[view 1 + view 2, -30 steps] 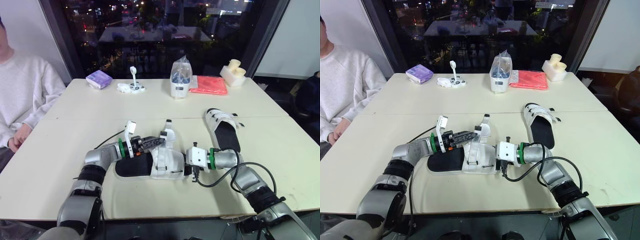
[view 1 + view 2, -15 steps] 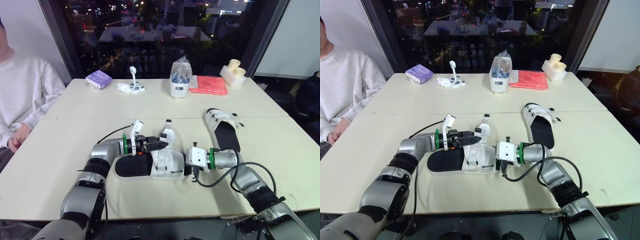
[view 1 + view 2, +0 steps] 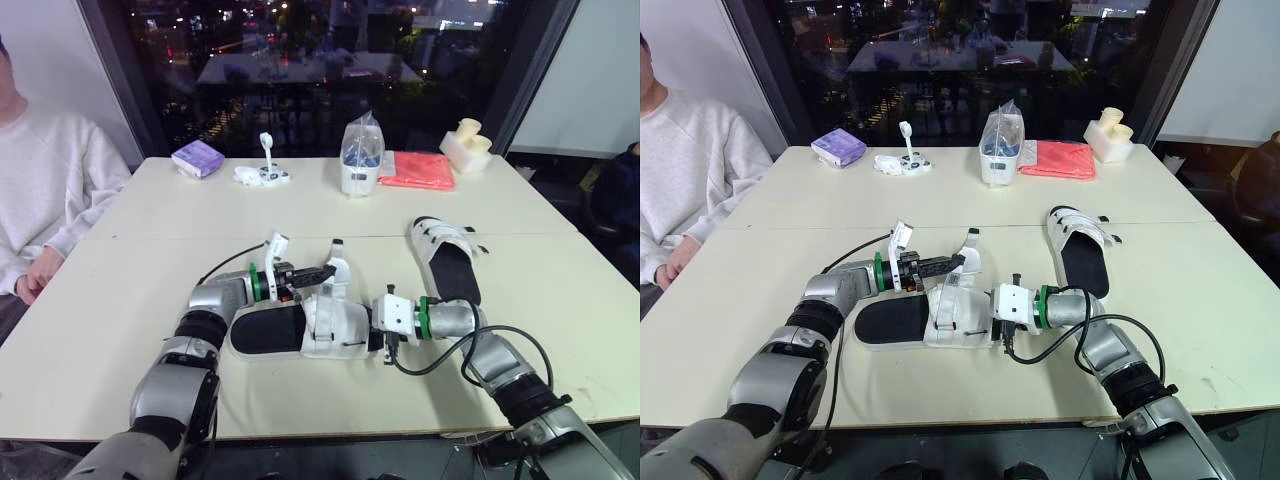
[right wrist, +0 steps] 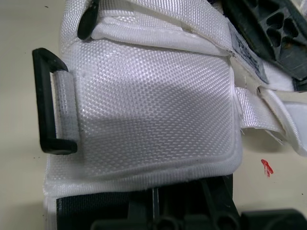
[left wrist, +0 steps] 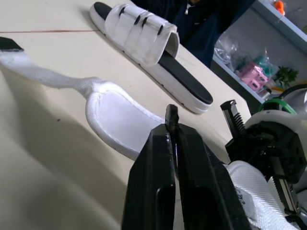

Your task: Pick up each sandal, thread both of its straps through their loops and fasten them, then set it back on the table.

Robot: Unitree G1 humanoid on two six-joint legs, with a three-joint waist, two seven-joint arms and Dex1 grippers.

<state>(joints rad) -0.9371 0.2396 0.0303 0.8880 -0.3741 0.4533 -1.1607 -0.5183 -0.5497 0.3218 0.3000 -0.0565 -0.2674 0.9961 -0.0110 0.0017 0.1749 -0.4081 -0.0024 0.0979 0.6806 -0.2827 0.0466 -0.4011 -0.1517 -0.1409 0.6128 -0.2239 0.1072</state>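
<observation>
A dark window [image 3: 300, 60] backed the pale table [image 3: 120, 300], with a person [image 3: 40, 190] seated beside it. The unfastened sandal [image 3: 280, 332] lay near the front edge. The right gripper [image 3: 372, 330] clamped its toe end, probably to steady it. The left gripper [image 3: 328, 271], fingers pressed together, sat at the loose strap [image 3: 338, 262].

Night outside, and the big window [image 3: 300, 90] runs dark across the back, city lights [image 3: 240, 42] speckled along its top. In the glass, a pale tabletop reflection [image 3: 230, 68] floats. A white wall [image 3: 45, 70] closes the left side, and a dark frame post [image 3: 530, 75] slants down to a white panel [image 3: 595, 75] on the right. Up front, the cream table [image 3: 100, 300] is evenly lit, with a seam [image 3: 150, 238] crossing it side to side. The left wrist view catches a cluttered shelf [image 5: 283, 24] beyond the table's edge.
</observation>
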